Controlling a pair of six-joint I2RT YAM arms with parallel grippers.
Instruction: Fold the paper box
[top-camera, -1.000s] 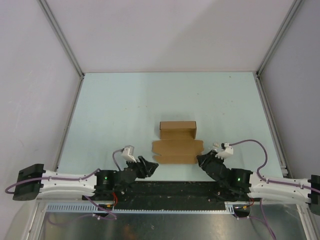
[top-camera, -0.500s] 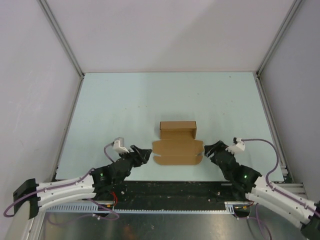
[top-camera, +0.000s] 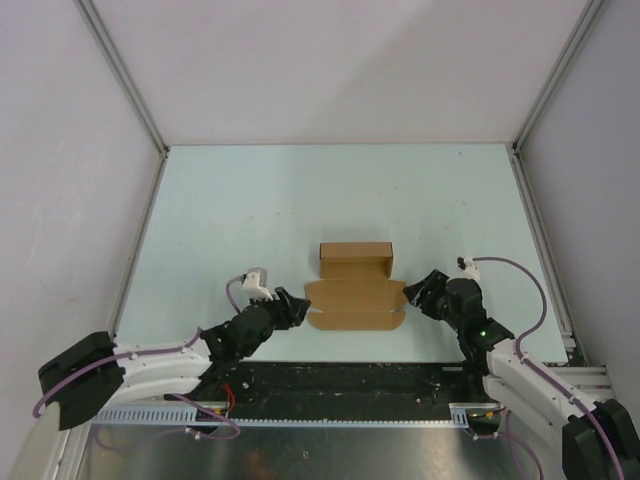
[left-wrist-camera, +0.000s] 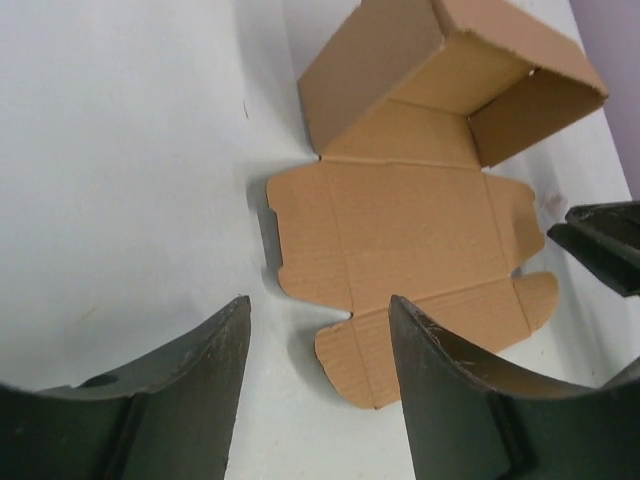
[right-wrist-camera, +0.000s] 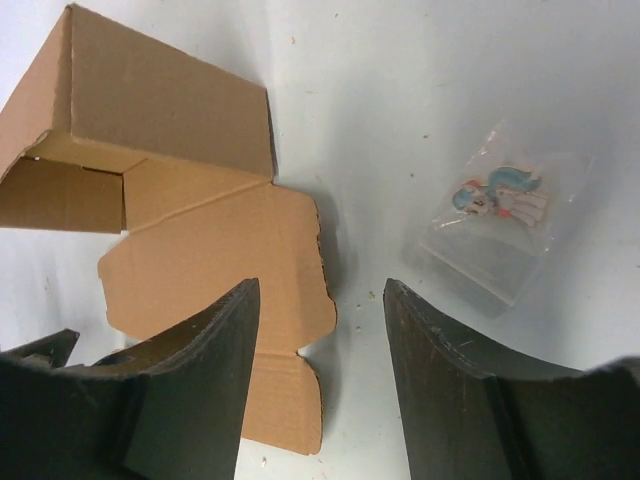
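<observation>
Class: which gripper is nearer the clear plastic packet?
Right. The right gripper sits just short of the plastic packet; the left gripper is on the far side of the paper box from it.

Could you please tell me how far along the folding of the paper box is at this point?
Done: the far half of the paper box stands up as an open tray. In hand: nothing is gripped; the left gripper and right gripper flank the flat lid panel, jaws open. Left: folding the lid's tabs and closing it over the tray.
</observation>
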